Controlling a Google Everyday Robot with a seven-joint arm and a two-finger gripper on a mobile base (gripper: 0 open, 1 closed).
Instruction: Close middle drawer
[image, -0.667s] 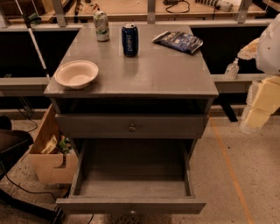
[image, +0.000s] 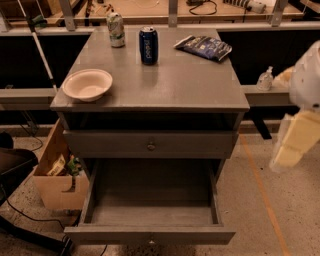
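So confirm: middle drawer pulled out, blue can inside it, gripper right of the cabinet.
No: the camera view shows the blue can on the cabinet top, not inside the middle drawer, which is pulled out; the gripper is right of the cabinet.

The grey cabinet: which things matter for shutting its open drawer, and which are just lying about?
Job: pulled-out shallow grey wooden drawer; robot's pale tool, at the right edge.
Lying about: white round bowl, blue can, green-white can, dark snack bag, cardboard box.
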